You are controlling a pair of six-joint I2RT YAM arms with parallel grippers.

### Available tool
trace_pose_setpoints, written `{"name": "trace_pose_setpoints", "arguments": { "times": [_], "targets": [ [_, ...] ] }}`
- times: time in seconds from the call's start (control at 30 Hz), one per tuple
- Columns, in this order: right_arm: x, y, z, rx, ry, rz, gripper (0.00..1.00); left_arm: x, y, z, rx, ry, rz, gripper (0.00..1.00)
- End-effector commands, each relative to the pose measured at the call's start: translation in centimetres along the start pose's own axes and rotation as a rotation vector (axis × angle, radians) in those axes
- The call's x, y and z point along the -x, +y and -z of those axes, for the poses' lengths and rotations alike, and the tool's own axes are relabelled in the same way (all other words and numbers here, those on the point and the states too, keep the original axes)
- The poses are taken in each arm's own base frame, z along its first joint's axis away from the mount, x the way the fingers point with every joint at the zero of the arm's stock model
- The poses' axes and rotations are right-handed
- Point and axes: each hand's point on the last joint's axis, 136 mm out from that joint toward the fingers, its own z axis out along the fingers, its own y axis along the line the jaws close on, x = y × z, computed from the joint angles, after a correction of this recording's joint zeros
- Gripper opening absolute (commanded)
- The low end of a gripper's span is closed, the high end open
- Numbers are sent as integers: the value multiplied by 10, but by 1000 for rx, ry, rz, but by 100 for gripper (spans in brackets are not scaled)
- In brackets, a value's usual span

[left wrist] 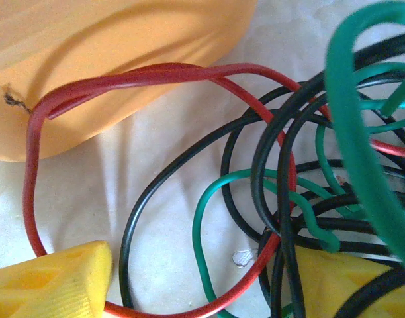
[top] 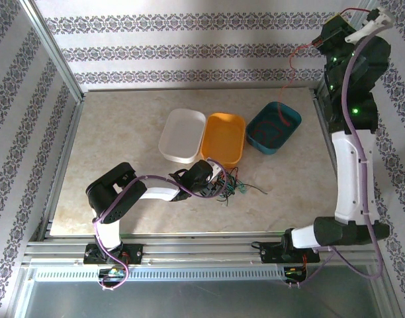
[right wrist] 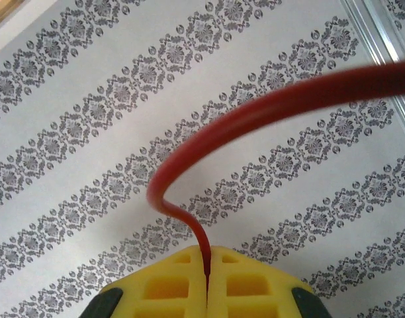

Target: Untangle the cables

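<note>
A tangle of red, green and black cables (top: 234, 189) lies on the table in front of the orange tray (top: 224, 136). My left gripper (top: 221, 182) is low over it and open. In the left wrist view its yellow fingers (left wrist: 50, 285) stand wide apart on either side of loops of a red cable (left wrist: 156, 74), a green cable (left wrist: 201, 225) and a black cable (left wrist: 126, 238). My right gripper (right wrist: 208, 257) is raised high at the back right (top: 323, 40), shut on a single red cable (right wrist: 255, 106). That cable (top: 290, 69) hangs down into the teal tray (top: 259, 129).
A white tray (top: 182, 132), the orange tray and the teal tray stand in a row at the back of the table. The orange tray's wall (left wrist: 110, 59) is close beside the left gripper. Metal frame rails border the table.
</note>
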Motion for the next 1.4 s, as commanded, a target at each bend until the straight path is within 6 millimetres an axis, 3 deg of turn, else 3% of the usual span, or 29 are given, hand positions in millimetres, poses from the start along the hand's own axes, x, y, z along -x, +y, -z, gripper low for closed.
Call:
{"name": "trace_pose_setpoints", "arguments": {
  "times": [0.0, 0.27, 0.6, 0.77, 0.9, 1.1, 1.37],
  "targets": [
    [-24, -17, -23, -80, 69, 35, 0, -32, 12, -5, 46, 107, -3, 71],
    [-85, -56, -59, -197, 200, 51, 0, -33, 12, -5, 50, 111, -5, 72],
    [-117, -17, -46, -253, 176, 538, 0, -34, 11, -6, 45, 115, -10, 72],
    [-131, -10, -41, -312, 174, 705, 0, -33, 12, -5, 47, 112, -7, 72],
    [-157, -10, -36, -350, 203, 818, 0, -33, 11, -5, 44, 110, -8, 72],
    [-217, -34, -26, -376, 329, 906, 0, -33, 11, -5, 43, 113, -9, 72],
    [-294, -102, -12, -456, 525, 946, 0, -33, 10, -5, 40, 119, -11, 72]
  ]
}}
